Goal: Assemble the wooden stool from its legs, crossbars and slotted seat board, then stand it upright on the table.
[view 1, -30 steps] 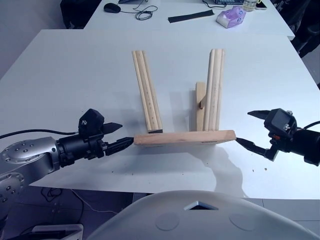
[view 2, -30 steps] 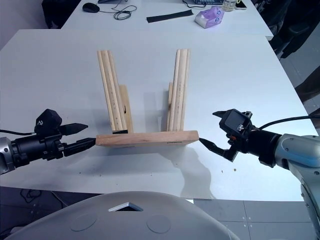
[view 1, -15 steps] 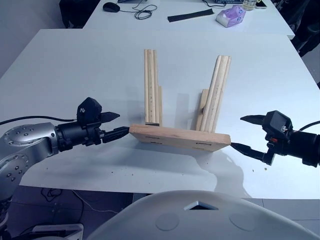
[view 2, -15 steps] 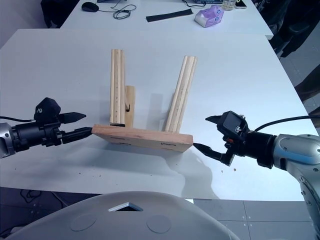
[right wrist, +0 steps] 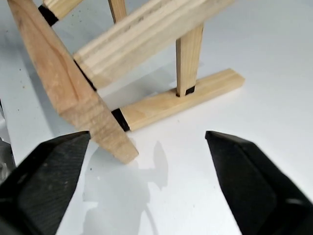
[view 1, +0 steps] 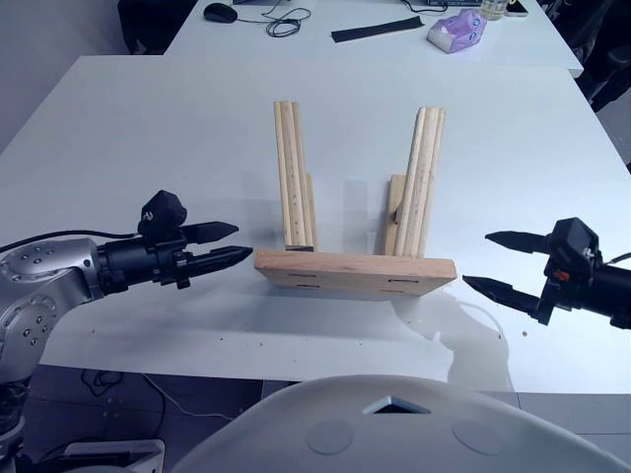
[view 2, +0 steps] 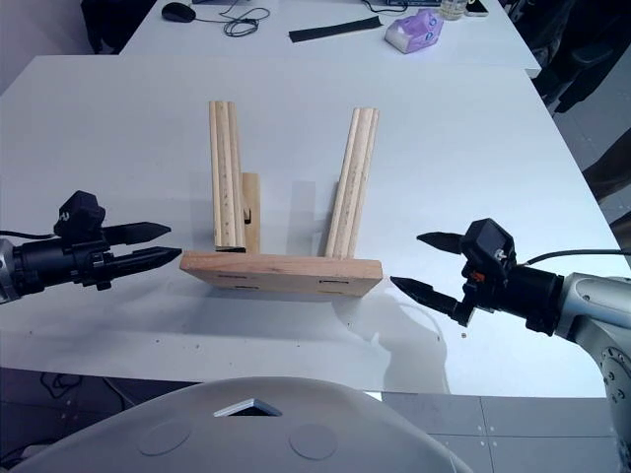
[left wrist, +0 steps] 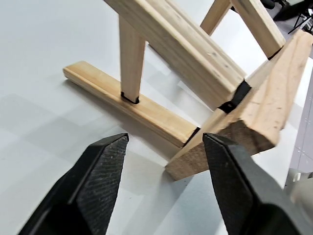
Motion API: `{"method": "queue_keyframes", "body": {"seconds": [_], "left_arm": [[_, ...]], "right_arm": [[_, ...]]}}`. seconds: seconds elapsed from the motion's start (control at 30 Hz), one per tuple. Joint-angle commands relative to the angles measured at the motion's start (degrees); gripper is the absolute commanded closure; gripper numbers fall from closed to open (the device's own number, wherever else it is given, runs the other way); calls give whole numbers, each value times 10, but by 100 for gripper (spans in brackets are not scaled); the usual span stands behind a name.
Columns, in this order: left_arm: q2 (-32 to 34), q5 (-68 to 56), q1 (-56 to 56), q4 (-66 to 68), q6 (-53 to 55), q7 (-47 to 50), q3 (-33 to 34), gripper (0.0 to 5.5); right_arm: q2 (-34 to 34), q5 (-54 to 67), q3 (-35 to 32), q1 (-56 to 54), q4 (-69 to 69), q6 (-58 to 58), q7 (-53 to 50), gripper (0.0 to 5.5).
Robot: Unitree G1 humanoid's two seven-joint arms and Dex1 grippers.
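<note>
Stool [view 1: 350, 236] looks assembled, legs [view 1: 294, 172] slotted into seat board [view 1: 355, 272]. Lies on side, frame centre, board on edge on tabletop [view 1: 148, 128]. Left gripper [view 1: 240, 241], right gripper [view 1: 477, 259] flank board ends, fingers apart, holding nothing. Remaining: stand upright.

I am finding bare table [view 1: 128, 128] lying open toward the left and right edges. The seat board [view 1: 355, 272] is blocking the middle by the front edge; its legs [view 1: 294, 172] are barring the ground behind, a lane lying open between them.
</note>
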Motion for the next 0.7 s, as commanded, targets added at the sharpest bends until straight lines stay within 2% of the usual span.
{"method": "queue_keyframes", "body": {"seconds": [0.03, 0.17, 0.3, 0.53, 0.7], "left_arm": [[8, 37, 20, 27, -41, -66, -3, 266], [-1, 116, 68, 35, -123, -112, -46, 266], [-31, 222, 86, 79, -242, -131, -126, 318], [-111, 338, 52, 168, -383, -87, -199, 416], [-140, 349, 23, 199, -426, -91, -216, 416]], "right_arm": [[-10, -61, 42, 44, 25, -73, 21, 126], [-1, -114, 114, 50, 58, -142, 22, 126], [17, -142, 182, 30, 88, -184, 17, 148], [29, -173, 251, -17, 138, -234, 14, 251], [35, -187, 289, -40, 167, -260, 16, 325]]}}
